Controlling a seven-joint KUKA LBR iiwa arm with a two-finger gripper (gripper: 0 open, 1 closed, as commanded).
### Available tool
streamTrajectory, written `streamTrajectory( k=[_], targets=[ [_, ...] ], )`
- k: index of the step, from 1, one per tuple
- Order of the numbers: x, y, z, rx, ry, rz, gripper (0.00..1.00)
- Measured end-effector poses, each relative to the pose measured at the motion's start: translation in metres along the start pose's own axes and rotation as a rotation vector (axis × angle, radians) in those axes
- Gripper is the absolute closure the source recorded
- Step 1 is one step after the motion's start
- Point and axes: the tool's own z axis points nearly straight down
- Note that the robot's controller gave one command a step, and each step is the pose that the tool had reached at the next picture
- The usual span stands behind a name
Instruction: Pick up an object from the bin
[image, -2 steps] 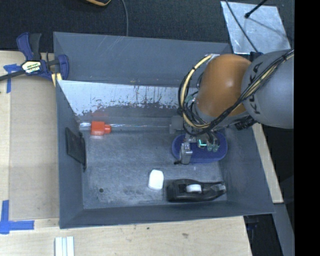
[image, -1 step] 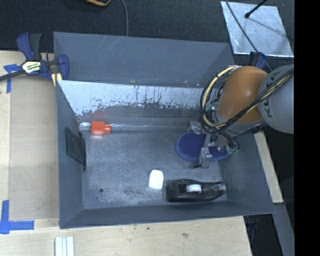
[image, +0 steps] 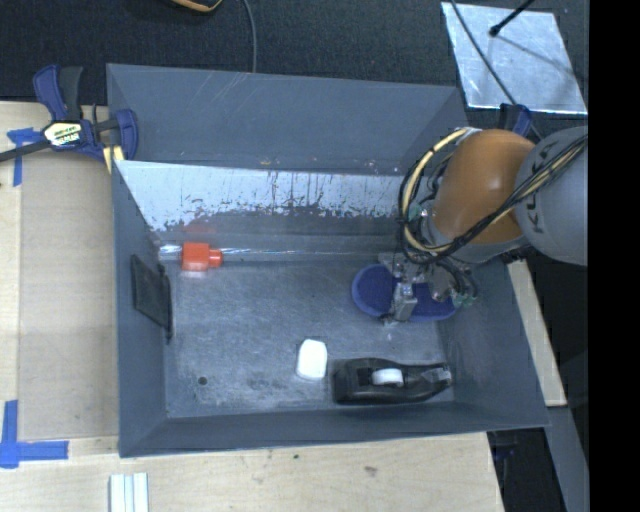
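Note:
My gripper (image: 402, 305) hangs low at the right of the bin, directly over a flat blue round thing (image: 372, 290) lying on the floor there. Its fingers point down at the blue thing's middle. A black tape dispenser (image: 390, 381) with a white roll lies just in front of it, near the bin's front wall. A small white block (image: 312, 359) sits left of the dispenser.
An orange-capped clear tube (image: 200, 257) lies at the back left. A black flat piece (image: 152, 293) leans against the left wall. The arm with its orange cover and cables stands over the right rim.

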Motion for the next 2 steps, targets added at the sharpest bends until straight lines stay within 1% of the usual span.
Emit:
streamTrajectory(
  k=[1,2],
  targets=[
    [0.003,-0.01,-0.112,0.002,-0.009,-0.011,1.0],
    [0.006,-0.017,-0.219,0.002,-0.01,0.062,1.0]
  ],
)
